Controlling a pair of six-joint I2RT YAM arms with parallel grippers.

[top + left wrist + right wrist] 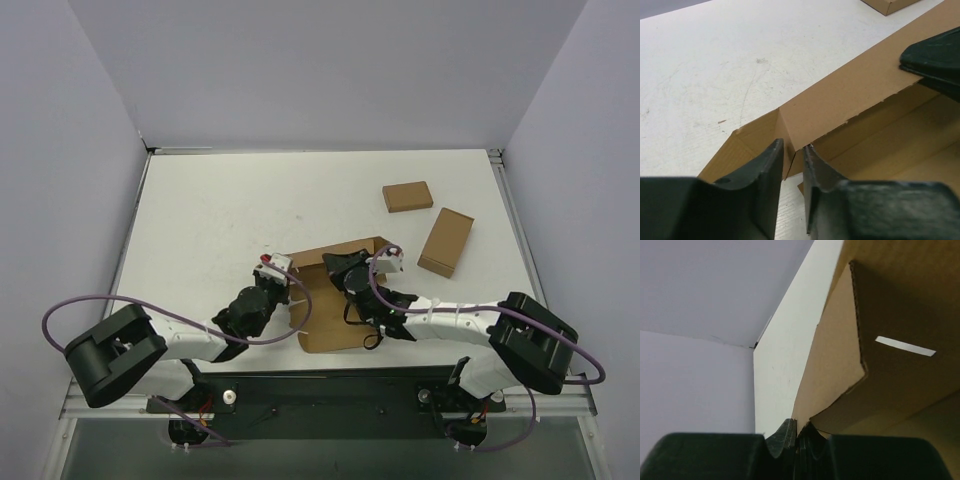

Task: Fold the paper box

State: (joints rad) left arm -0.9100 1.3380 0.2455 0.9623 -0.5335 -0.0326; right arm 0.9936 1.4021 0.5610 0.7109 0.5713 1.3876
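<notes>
Evidently the step in hand is raising and locking the side walls. From above, the paper box (325,335) lies half-formed near the worktop's (220,210) 6 o'clock edge, with two small ready-made boxes (407,196) well apart at its 2 o'clock. The left hand (272,275) is at its 9 o'clock corner and the right hand (345,270) at its 12 o'clock wall. In the left wrist view, the left hand (792,150) has its jaws a narrow gap apart, released rather than clamped. They straddle the corner fold where a short flap meets the long upright wall of the paper box (850,95), touching or just beside it; I cannot tell which. The right hand (935,60) bears on that wall's top edge at 2 o'clock. In the right wrist view, the right hand (797,432) is clenched, its tips meeting on the thin edge of a cardboard panel of the paper box (840,370), which shows a slot (905,346) at 3 o'clock. The next move probably calls for the left hand to tuck the corner flap inward while the right holds the wall upright.
</notes>
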